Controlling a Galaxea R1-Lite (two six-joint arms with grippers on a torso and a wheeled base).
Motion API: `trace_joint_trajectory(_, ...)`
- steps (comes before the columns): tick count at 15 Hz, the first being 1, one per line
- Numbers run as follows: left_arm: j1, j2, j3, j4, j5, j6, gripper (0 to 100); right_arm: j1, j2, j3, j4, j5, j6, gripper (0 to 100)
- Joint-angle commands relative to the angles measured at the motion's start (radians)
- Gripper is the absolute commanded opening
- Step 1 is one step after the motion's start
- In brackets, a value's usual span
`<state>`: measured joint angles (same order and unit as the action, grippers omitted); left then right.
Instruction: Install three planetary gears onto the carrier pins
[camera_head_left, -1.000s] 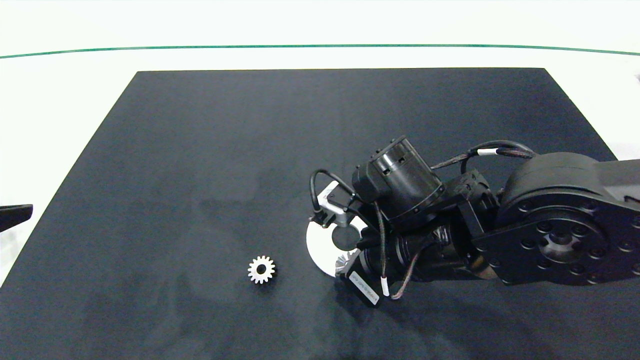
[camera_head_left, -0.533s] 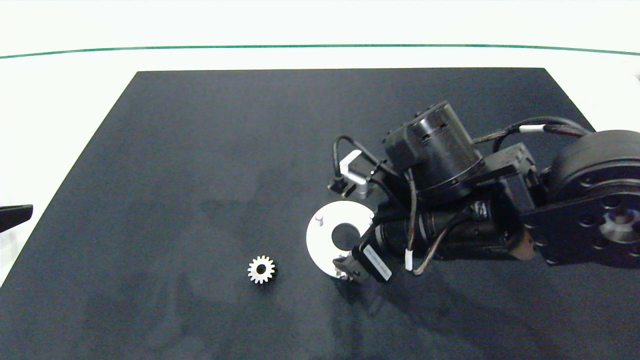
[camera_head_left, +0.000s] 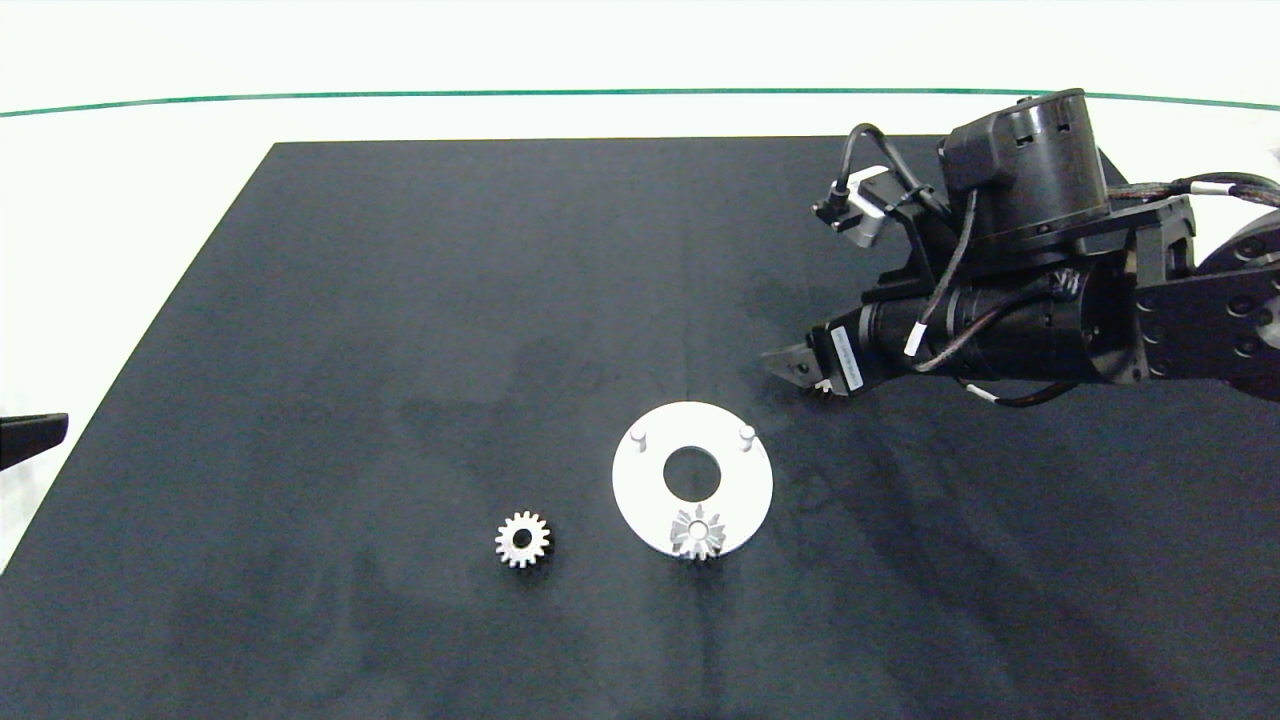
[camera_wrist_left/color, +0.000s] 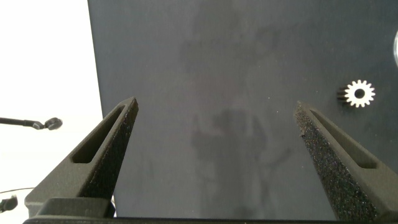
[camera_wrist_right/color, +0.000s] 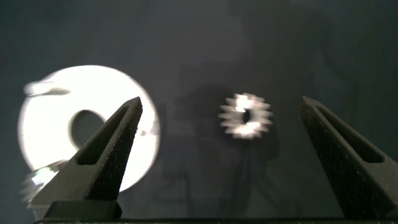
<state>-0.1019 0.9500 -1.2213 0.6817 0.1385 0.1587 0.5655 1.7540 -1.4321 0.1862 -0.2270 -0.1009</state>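
Now right tool (camera_head_left: 800, 372) hovers apart from seated gear (camera_head_left: 697, 533).

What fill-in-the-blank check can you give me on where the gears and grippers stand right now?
1. The number of gears seated on the white disc is ____.
2. The number of carrier pins standing bare is ____.
3. The loose gear lies on the mat off the disc's ____ side in the head view.
4. The right gripper, up and right of the disc, has its fingers ____.

Missing words: one; two; left; open
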Motion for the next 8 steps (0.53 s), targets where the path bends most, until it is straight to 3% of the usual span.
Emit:
trace_joint_trajectory(1, -0.001, -0.005, -0.001, 0.004, 0.001, 0.002, 100, -0.069, 0.032, -0.007, -0.001, -0.003, 0.004, 100)
trace_joint_trajectory(8, -0.001, -0.011, 0.0, 0.004, 0.001, 0.002, 100, -0.084, 0.079, -0.007, 0.001, -0.002, 0.007, 88)
